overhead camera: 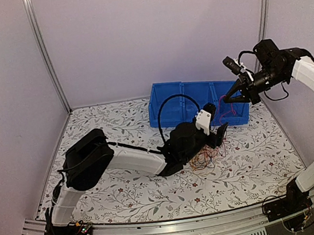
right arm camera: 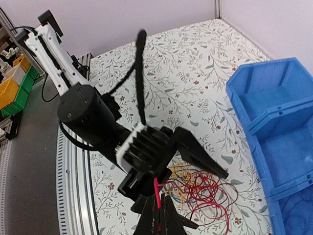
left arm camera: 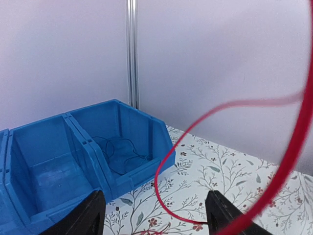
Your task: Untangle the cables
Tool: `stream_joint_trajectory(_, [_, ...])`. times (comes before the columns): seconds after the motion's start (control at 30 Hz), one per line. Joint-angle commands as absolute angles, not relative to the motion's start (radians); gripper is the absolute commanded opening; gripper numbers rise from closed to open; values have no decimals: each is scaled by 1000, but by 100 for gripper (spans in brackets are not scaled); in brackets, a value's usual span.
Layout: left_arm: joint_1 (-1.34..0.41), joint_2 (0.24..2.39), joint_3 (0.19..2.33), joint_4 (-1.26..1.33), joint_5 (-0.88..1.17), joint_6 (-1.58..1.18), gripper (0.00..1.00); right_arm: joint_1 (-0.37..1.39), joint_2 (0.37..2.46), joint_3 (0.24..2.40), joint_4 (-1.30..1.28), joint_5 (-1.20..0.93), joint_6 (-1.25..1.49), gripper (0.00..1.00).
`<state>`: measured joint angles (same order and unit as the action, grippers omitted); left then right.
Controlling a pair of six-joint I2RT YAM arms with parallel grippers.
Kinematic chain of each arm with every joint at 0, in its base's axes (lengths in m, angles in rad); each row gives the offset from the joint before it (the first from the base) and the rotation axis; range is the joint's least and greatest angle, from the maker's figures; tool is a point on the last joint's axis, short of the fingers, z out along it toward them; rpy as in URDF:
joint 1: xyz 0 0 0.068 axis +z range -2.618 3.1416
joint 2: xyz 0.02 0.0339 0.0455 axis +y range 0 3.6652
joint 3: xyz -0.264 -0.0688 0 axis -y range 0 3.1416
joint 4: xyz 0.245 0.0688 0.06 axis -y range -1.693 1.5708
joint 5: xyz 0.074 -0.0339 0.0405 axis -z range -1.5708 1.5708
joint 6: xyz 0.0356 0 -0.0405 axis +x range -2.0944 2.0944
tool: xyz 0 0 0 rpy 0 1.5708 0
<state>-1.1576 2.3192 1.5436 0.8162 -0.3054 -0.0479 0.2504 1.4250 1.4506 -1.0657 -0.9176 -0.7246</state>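
Right hand [right arm camera: 159, 215] clamps red cable [right arm camera: 157, 188]; left hand [left arm camera: 154, 208], apart, alone sees dark wire [left arm camera: 120, 152] in blue bin [left arm camera: 146, 127].

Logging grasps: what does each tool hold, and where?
Right tool pinches a red cable, spot along it unclear; left tool is open, holding nothing.

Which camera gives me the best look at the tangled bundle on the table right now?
Right wrist view: the cables lie in plain sight, red and yellow-orange loops by the left gripper. Top external shows them small, partly hidden by that gripper. Left wrist shows only one red strand.
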Motion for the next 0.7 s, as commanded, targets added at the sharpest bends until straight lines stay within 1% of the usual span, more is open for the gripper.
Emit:
stream_joint_trajectory(0.0, [-1136, 2439, 1542, 880, -330, -98, 65, 244, 1405, 1672, -1153, -942, -750, 0])
stream_joint_trajectory(0.1, [-1117, 2465, 1517, 832, -332, -187, 50, 182, 1400, 1868, -1171, -981, -736, 0])
stream_joint_trajectory(0.17, [-1092, 2477, 1509, 808, -271, -221, 42, 130, 1422, 2012, -1180, -1018, -742, 0])
stream_joint_trajectory(0.23, [-1072, 2484, 1496, 790, -199, -240, 34, 76, 1419, 2049, -1077, -1012, -712, 0])
stream_joint_trajectory(0.33, [-1052, 2467, 1442, 793, -120, -273, 32, 18, 1336, 1986, -839, -985, -601, 0])
stream_joint_trajectory(0.37, [-1051, 2460, 1430, 792, -101, -274, 32, 9, 1323, 2016, -816, -982, -572, 0])
stream_joint_trajectory(0.43, [-1049, 2442, 1398, 795, -82, -271, 32, 8, 1355, 2072, -825, -988, -546, 0])
stream_joint_trajectory(0.57, [-1048, 2391, 1338, 812, -52, -266, 31, 7, 1381, 2110, -788, -1002, -514, 0])
stream_joint_trajectory(0.67, [-1047, 2383, 1313, 804, -47, -273, 30, 8, 1424, 2250, -776, -1001, -489, 0])
